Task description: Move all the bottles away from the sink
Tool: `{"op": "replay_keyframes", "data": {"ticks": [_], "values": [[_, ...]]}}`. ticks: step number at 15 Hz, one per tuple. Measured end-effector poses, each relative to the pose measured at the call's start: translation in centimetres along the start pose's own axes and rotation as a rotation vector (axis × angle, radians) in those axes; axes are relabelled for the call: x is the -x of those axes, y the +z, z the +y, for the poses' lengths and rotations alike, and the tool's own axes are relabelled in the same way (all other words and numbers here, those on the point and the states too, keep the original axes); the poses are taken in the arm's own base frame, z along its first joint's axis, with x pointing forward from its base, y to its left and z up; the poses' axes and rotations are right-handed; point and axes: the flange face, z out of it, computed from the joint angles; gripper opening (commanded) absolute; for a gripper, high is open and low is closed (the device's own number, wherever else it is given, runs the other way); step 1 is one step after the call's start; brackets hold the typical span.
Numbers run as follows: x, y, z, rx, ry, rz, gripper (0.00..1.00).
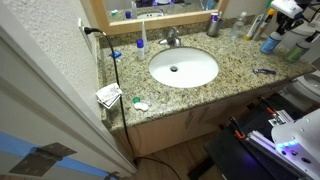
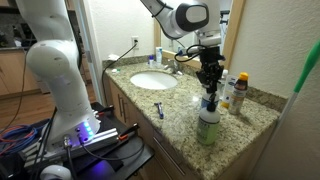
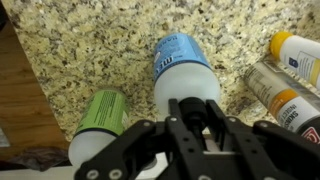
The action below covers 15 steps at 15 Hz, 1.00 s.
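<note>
BATHROOM VANITY: A robot arm's claw point(image 2: 209, 84) reaches straight down over the end of the granite tabletop point(image 3: 90, 50). Its jaws are drawn partway in around the dark pump top of the blue bottle point(image 3: 180, 60), apparently pinching it there. That narrow end is probably the only part a top-down reach can close around.

In an exterior view, the green bottle point(image 2: 208, 127) stands on its own base in front of the held one. It hides the blue bottle's foot, so it is unclear whether that bottle rests on the stone or hangs just above it. In the wrist view the two bottles sit just beside each other, and nothing grips the green one.

Both bottles are well apart from the sink point(image 1: 200, 68) and near a cluster of other toiletries point(image 3: 290, 55). This end looks like the chosen drop-off, so this bottle seems nearly delivered. The dark pump-top bottle is the held one.
</note>
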Motion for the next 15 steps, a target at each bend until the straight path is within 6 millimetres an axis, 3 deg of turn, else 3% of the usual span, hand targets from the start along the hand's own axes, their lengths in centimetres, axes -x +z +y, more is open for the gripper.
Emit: {"op": "replay_keyframes", "data": {"ticks": [5,6,7,12,15], "values": [[-2.5,0.6,-0.8,-0.002,0.078,-0.006,0.08],[-2.8,0.7,-0.8,-0.001,0.084,-0.003,0.55],[-3.0,0.8,-0.9,0.001,0.088,0.000,0.56],[-2.4,0.8,-1.4,-0.001,0.083,-0.028,0.90],[-1.9,-1.8,-2.0,-0.059,0.055,-0.052,1.00]]}}
